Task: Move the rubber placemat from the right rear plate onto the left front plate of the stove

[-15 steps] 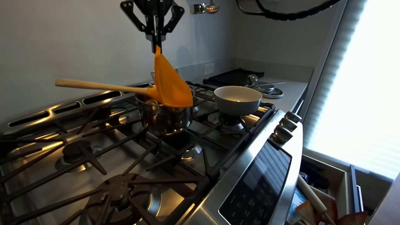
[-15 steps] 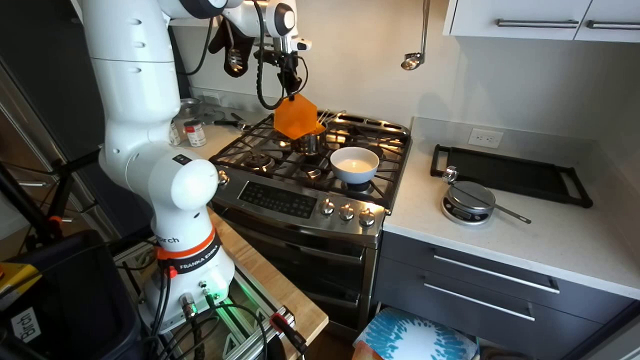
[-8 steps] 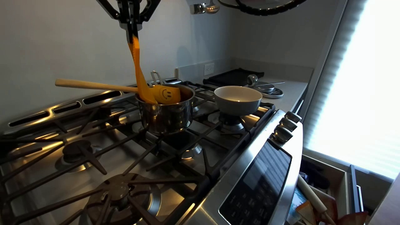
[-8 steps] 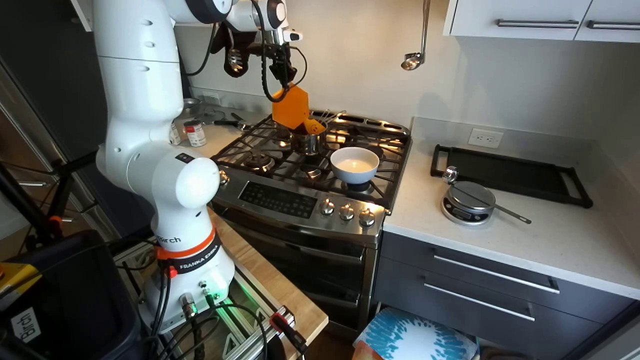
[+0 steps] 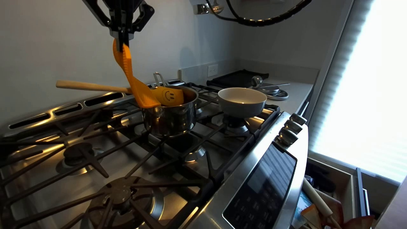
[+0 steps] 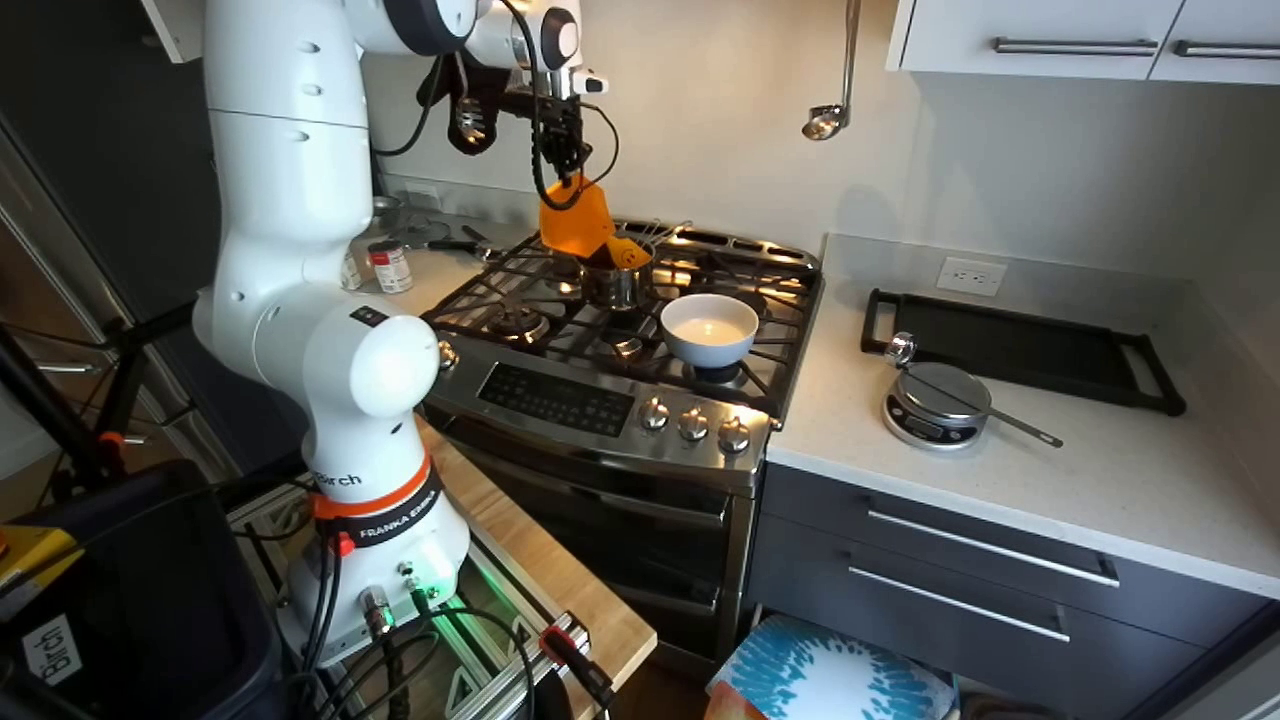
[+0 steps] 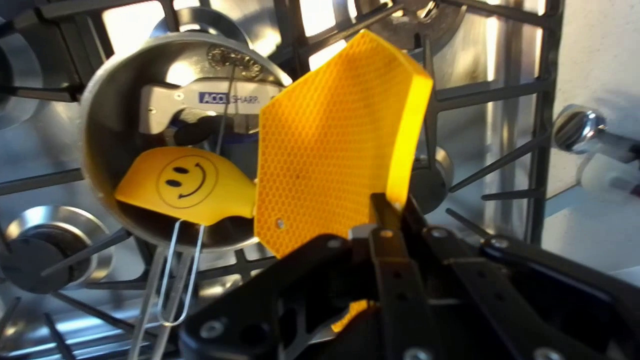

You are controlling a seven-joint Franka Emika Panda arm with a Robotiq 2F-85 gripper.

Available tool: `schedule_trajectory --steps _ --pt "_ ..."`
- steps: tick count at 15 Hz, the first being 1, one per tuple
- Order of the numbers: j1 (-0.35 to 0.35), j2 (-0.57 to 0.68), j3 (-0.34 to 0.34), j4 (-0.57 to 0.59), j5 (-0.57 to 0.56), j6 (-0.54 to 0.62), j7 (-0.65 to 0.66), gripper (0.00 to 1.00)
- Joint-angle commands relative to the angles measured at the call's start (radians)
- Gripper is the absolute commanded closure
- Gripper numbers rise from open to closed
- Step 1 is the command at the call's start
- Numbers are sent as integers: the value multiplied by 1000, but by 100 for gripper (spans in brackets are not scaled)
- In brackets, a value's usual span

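The orange rubber placemat (image 5: pixel 144 93) hangs bent from my gripper (image 5: pixel 122 46) beside the pot; it also shows in an exterior view (image 6: pixel 575 225). In the wrist view the placemat (image 7: pixel 327 150) has one edge pinched between the fingertips (image 7: pixel 392 207), so the gripper is shut on it. I cannot tell whether its lower edge touches the pot. The left front plate (image 5: pixel 119 190) is bare under its grate bars in both exterior views (image 6: pixel 515 318). The stove (image 6: pixel 560 400) has its dark control panel along the front.
A steel pot (image 5: pixel 168 119) holds a yellow spatula (image 5: pixel 170 96) with a long wooden handle (image 5: pixel 92 86) sticking out. A white bowl (image 6: pixel 708 335) stands on another burner. Black grate bars cross the stove. The wall is behind; cans (image 6: pixel 390 268) stand on the counter.
The gripper and placemat have moved left in both exterior views, then slightly down. The placemat has turned more edge-on in an exterior view, uncovering the spatula's face.
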Motion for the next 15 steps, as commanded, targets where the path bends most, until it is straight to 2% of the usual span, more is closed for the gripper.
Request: schedule_trajectory --steps 1,7,10,12,13,15 --pt "-20 -10 34 -11 145 -91 -95 99" --pt "34 5 49 40 157 -308 16 99" --pt "45 15 57 33 171 -317 11 99" --pt "37 30 50 22 178 -261 -19 99" --pt "50 16 52 28 152 -288 0 94" --pt "46 28 48 28 154 -275 -6 94"
